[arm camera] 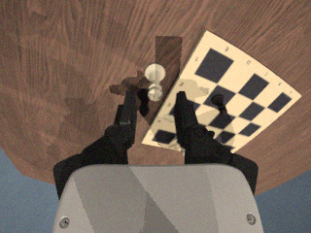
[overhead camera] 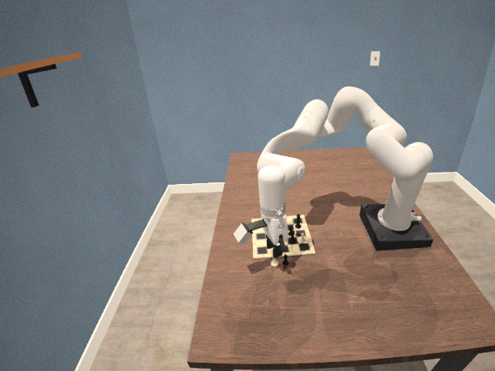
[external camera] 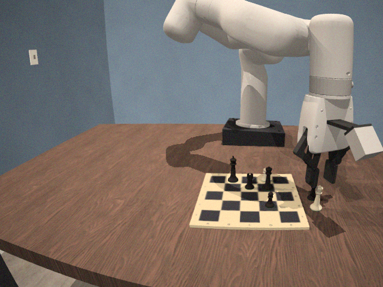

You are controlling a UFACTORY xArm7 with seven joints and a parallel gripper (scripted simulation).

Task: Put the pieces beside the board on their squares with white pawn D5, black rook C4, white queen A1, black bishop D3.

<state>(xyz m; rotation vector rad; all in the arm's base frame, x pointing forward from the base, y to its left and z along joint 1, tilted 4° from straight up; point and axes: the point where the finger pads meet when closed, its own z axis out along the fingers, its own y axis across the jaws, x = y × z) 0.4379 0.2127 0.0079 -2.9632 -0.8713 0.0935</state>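
White queen (overhead camera: 274, 262) (external camera: 316, 202) (arm camera: 155, 73) at risk: the half-open, empty claw (overhead camera: 279, 250) (external camera: 321, 183) (arm camera: 155, 102), descending off-line, could topple her beside the black bishop (overhead camera: 285, 261) (external camera: 311, 195) (arm camera: 144, 103)!

Lettering shows only on the chessboard (overhead camera: 309, 252) (external camera: 230, 216) (arm camera: 234, 76). In the exterior view, letters run along its near edge, left to right: A (external camera: 207, 223), B (external camera: 228, 224), C (external camera: 249, 225), D (external camera: 270, 225) and E (external camera: 291, 225). The wrist view shows the E (arm camera: 226, 49) at one end of that row, with digits down the adjoining edge: 1 (arm camera: 196, 58) nearest the E corner, then 2 (arm camera: 182, 83) and 3 (arm camera: 169, 104). Digits on the board's side edges in the exterior view are too small to read, as are any marks on the board in the top view.
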